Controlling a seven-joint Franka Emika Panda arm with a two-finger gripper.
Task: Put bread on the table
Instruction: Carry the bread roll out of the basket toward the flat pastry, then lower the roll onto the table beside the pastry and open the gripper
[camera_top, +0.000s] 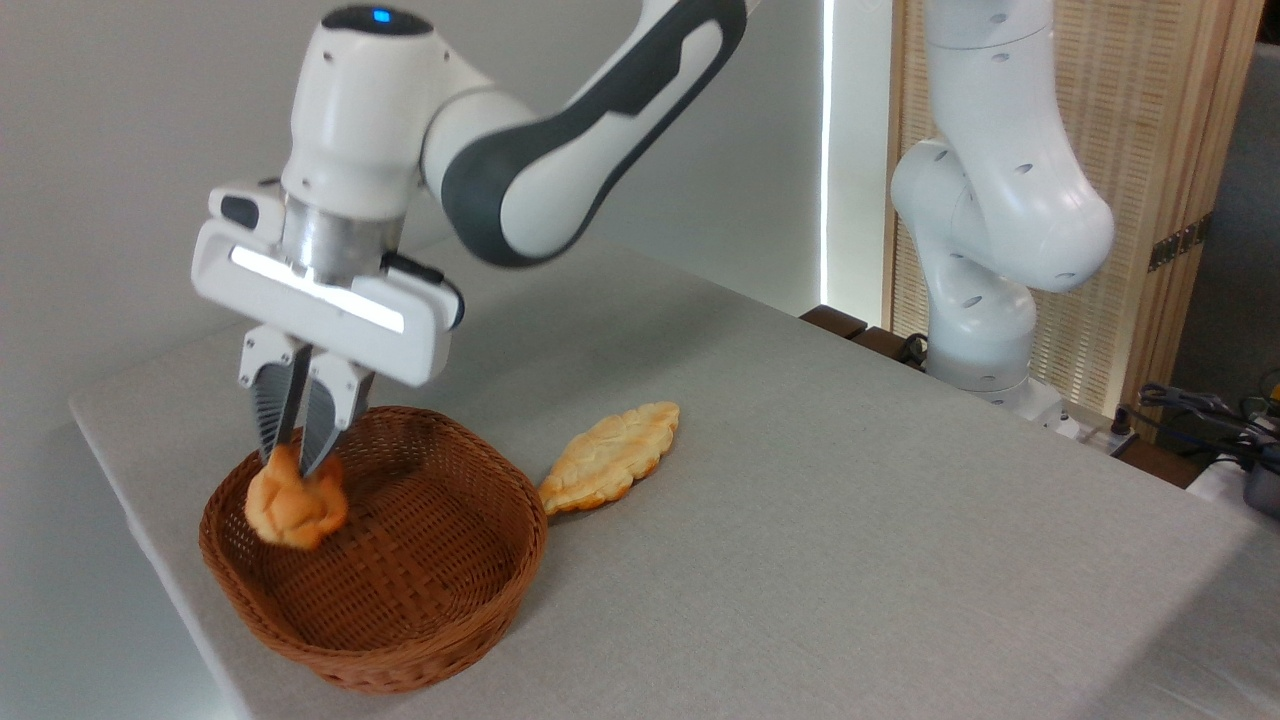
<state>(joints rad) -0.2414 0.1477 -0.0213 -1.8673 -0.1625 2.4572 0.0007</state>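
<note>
The bread (295, 505), a lumpy golden-orange bun, hangs inside the round brown wicker basket (400, 620), near its left rim. My gripper (290, 462) points down over it and is shut on the bun's top. The bun looks lifted off the basket floor, though I cannot be sure. The basket stands on the grey table (850, 500) near its left front corner.
A flat, leaf-shaped pale-yellow pastry (610, 456) lies on the table just right of the basket. The arm's white base (985, 340) rises at the far right edge, with cables (1200, 410) beyond it. The table's left edge runs close to the basket.
</note>
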